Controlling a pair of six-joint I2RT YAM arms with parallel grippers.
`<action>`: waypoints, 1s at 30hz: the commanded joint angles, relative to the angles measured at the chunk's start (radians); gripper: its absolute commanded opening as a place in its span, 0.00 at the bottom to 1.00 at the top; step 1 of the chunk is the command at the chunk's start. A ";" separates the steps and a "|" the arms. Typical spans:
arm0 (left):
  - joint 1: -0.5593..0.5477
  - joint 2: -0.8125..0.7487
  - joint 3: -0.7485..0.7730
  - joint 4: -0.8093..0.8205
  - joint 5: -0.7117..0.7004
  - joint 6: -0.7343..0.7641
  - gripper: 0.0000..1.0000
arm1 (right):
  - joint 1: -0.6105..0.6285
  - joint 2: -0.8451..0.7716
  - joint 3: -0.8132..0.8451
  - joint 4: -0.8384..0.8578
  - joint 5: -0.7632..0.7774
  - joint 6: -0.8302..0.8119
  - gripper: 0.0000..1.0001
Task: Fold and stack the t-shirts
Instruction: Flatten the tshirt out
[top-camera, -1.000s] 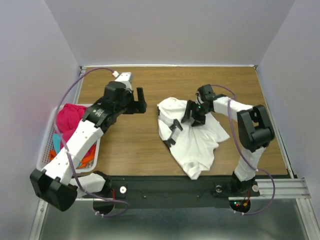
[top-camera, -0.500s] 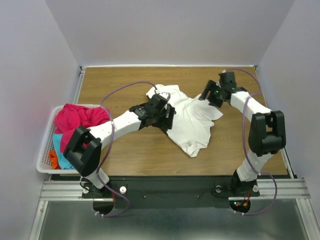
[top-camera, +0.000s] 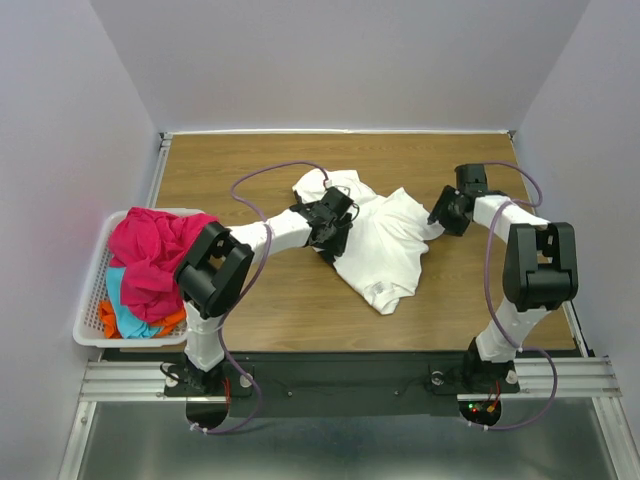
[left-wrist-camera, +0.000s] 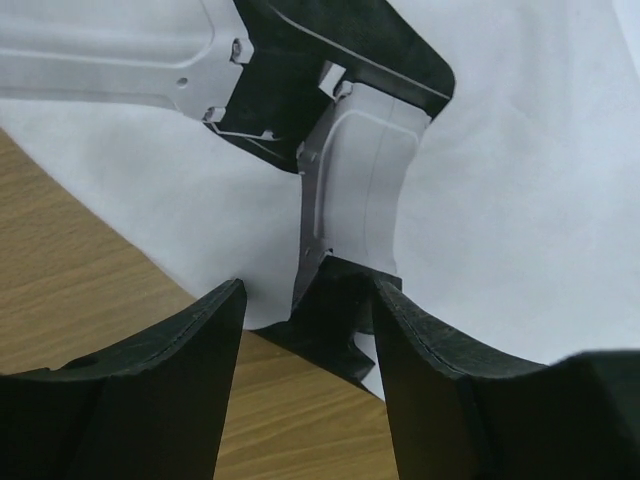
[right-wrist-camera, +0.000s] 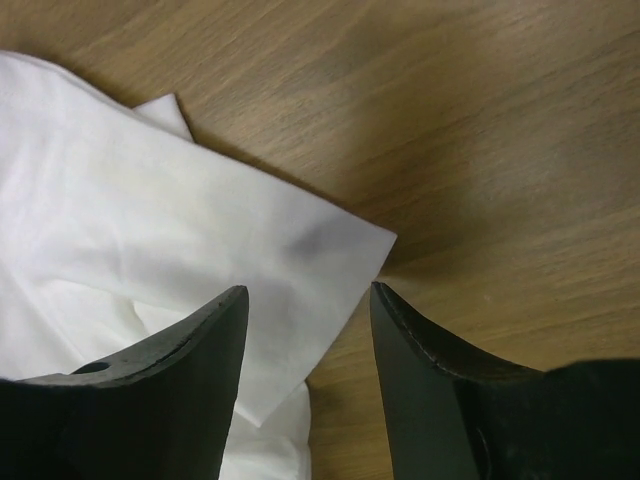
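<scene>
The large white t-shirt (top-camera: 385, 250) lies crumpled in the middle of the wooden table. My left gripper (top-camera: 335, 235) is open at its left edge. In the left wrist view the left gripper (left-wrist-camera: 305, 300) straddles the hem of the shirt (left-wrist-camera: 520, 200), where a black and grey mark shows. My right gripper (top-camera: 445, 215) is open at the shirt's right corner. In the right wrist view the right gripper (right-wrist-camera: 308, 295) straddles that corner of the shirt (right-wrist-camera: 150, 230). The magenta t-shirt (top-camera: 155, 250), the cyan one (top-camera: 125, 310) and the orange one (top-camera: 175, 318) lie heaped in the basket.
The white lattice basket (top-camera: 88, 300) stands at the table's left edge. Bare wood (top-camera: 300, 310) lies in front of the shirt and along the back (top-camera: 400, 155). Grey walls close off the table at the back and both sides.
My left arm swung from the back left onto the shirt's left edge. My right gripper left the middle of the shirt and moved across to its right corner. The shirt lies farther back.
</scene>
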 joint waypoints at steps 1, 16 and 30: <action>0.020 0.024 0.035 0.016 -0.044 0.039 0.61 | -0.002 0.045 0.054 0.030 0.051 -0.025 0.58; 0.129 0.145 0.089 0.033 -0.083 0.142 0.57 | 0.089 0.148 0.025 0.032 0.075 -0.063 0.31; 0.209 -0.096 0.194 0.116 -0.037 0.093 0.71 | 0.197 -0.145 0.179 0.025 0.004 -0.152 0.01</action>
